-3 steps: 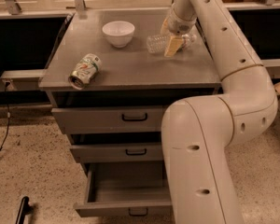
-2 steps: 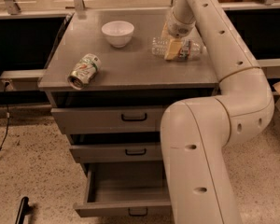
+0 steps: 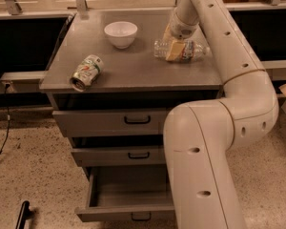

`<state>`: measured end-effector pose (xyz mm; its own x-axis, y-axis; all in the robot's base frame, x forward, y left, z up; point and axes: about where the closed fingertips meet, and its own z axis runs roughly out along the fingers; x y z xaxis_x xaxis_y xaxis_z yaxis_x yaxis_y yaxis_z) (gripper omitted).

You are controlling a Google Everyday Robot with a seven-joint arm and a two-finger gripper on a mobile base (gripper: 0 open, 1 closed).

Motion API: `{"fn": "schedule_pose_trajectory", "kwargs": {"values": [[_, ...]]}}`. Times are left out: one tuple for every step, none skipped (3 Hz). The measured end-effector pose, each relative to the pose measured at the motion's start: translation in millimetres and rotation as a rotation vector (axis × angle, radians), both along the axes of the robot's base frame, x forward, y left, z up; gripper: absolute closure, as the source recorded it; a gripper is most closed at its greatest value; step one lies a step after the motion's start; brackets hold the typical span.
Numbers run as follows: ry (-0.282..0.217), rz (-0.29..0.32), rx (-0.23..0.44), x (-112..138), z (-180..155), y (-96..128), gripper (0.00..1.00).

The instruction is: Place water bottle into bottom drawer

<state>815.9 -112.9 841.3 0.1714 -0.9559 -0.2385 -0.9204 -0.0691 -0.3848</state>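
Note:
The water bottle (image 3: 193, 49) lies on its side at the back right of the cabinet top, its cap pointing right. My gripper (image 3: 174, 50) is down on the bottle's middle, straddling it and leaving the label in view; the arm reaches over from the right. The bottom drawer (image 3: 128, 214) is pulled out and open, and its inside shows nothing in it. My arm's large lower link covers the drawer's right part.
A white bowl (image 3: 120, 34) stands at the back middle of the grey cabinet top (image 3: 133, 73). A green-and-white can (image 3: 86, 72) lies near the front left edge. The top drawer (image 3: 109, 121) and middle drawer (image 3: 119, 155) are shut. A dark object (image 3: 23, 214) lies on the floor.
My gripper has come down and slightly left over the bottle; the bottle now shows on both sides of it. The can, the bowl and the drawers have not moved.

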Motion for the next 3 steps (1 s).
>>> {"fn": "schedule_pose_trajectory", "kwargs": {"values": [[0.032,0.028,0.077,-23,19,2,0.83],[0.027,0.069,0.179,-52,57,-4,1.00],[-0.001,0.091,0.228,-89,101,-13,1.00]]}}
